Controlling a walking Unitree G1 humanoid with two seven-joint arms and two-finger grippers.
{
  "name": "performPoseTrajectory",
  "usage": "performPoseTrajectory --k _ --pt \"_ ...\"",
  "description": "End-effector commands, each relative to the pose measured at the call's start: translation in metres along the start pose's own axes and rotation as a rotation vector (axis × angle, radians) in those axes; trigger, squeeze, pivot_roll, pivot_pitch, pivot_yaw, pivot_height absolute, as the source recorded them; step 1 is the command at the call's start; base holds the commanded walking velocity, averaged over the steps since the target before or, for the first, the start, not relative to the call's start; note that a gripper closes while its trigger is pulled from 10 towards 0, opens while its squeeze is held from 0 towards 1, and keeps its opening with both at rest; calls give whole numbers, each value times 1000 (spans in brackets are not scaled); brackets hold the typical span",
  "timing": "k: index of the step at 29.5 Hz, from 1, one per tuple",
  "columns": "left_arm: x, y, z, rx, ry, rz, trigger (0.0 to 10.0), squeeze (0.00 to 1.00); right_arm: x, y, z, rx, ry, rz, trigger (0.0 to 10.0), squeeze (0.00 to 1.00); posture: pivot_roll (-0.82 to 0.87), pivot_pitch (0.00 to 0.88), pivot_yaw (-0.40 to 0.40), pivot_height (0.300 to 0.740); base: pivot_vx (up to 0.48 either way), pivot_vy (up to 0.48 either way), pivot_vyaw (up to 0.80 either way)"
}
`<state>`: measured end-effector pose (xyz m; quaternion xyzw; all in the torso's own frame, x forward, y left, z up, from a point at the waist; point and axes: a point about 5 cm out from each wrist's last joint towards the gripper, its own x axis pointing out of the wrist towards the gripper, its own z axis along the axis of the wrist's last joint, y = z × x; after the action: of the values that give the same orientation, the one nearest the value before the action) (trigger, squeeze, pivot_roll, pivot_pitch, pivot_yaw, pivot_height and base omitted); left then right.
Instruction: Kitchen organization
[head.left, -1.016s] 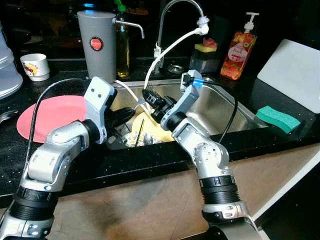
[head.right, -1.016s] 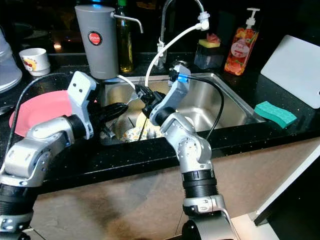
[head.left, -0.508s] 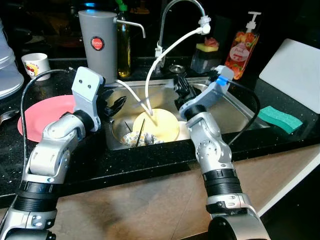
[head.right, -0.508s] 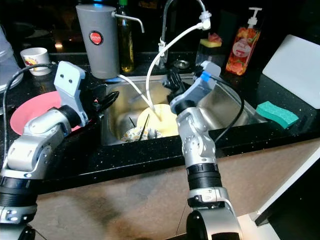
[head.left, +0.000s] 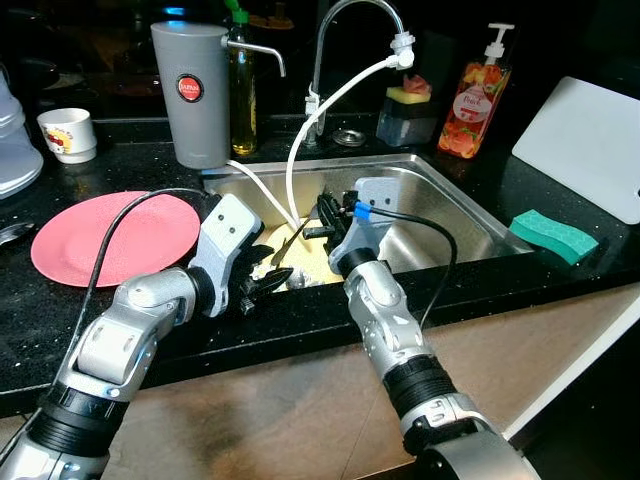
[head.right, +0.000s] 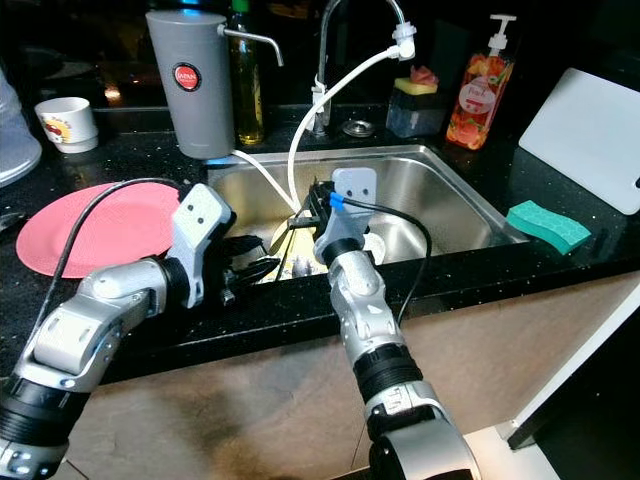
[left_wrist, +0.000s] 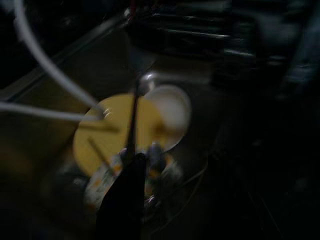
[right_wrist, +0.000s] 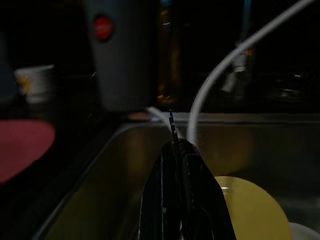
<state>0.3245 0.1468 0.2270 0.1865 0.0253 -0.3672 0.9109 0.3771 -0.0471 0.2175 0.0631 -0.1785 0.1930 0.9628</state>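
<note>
A steel sink (head.left: 440, 210) holds a yellow plate (left_wrist: 115, 130), a white bowl (left_wrist: 170, 107) and a small patterned dish (left_wrist: 105, 180). My right gripper (head.left: 322, 215) hangs over the middle of the sink, shut on a thin dark utensil (head.left: 290, 243) that slants down toward the dishes; its tip pokes out past the fingers (right_wrist: 171, 122). My left gripper (head.left: 265, 283) sits low at the sink's front left corner, fingers open, just above the patterned dish. A pink plate (head.left: 110, 235) lies on the black counter to the left.
A faucet (head.left: 350, 20) with a white hose (head.left: 320, 110) arches over the sink. Behind stand a grey jug (head.left: 195, 95), an oil bottle (head.left: 243, 80), a white cup (head.left: 68, 133) and a soap bottle (head.left: 472, 95). A green sponge (head.left: 555, 235) and a white board (head.left: 590, 140) lie right.
My right arm swung from the sink's right side back to its middle, still gripping the utensil. My left gripper dropped from over the sink's left side to just above its front left edge.
</note>
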Motion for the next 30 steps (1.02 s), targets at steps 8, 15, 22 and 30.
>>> performPoseTrajectory --k 8,15,22,30 --pt "-1 9 -12 -34 118 70 10000 0 -2 -2 -10 -35 40 22 10000 0 60 52 -37 740 0 0 0" --pt "0 5 -8 -95 81 49 10000 0 -2 -5 -16 -63 85 6 10000 1000 58 50 -37 740 0 0 0" --pt "-20 69 12 -151 -42 613 10000 910 4 -10 -6 -22 52 -20 10000 0 61 60 -45 740 0 0 0" --pt "-72 119 -16 -322 39 1027 10000 1000 6 -8 -1 12 31 -12 10000 0 63 61 -48 740 0 0 0"
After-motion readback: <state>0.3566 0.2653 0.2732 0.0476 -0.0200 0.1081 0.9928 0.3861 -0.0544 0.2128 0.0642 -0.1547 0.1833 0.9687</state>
